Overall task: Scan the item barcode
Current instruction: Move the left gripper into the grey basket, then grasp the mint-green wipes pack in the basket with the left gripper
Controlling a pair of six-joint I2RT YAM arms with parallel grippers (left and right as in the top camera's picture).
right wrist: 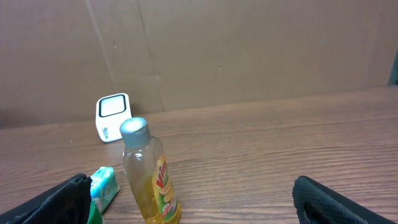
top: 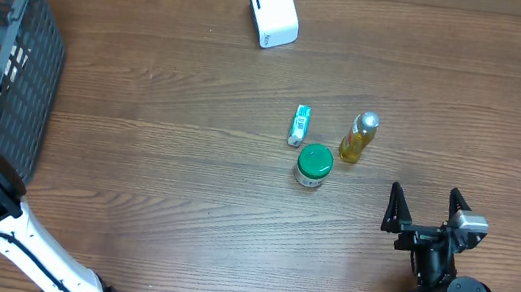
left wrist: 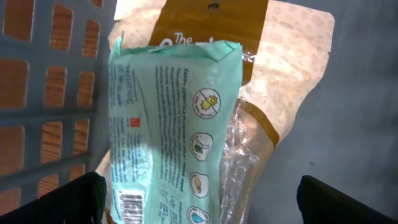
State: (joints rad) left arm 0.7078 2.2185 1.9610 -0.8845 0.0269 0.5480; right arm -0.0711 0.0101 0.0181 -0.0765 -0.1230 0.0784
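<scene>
Mint-green packet (left wrist: 168, 130) is seen lying in the grey basket (left wrist: 50, 93), directly before the left end effector (left wrist: 208, 199), whose wide-spread jaws straddle its width, long axis running away. The right end effector (top: 425, 196), likewise wide and empty, is found well apart over the bench (top: 182, 206).

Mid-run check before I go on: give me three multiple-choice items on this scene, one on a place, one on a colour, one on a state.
1. The white scanner stands:
A. near the far edge of the table
B. at the near edge
C. on the floor

2. The lid of the jar is:
A. red
B. green
C. blue

3. The right end effector is:
A. open and empty
B. shut on something
C. out of view

Answers:
1. A: the overhead view shows it at the far side.
2. B: the lid is plainly green from above.
3. A: its jaws stand apart with nothing between them.
</scene>
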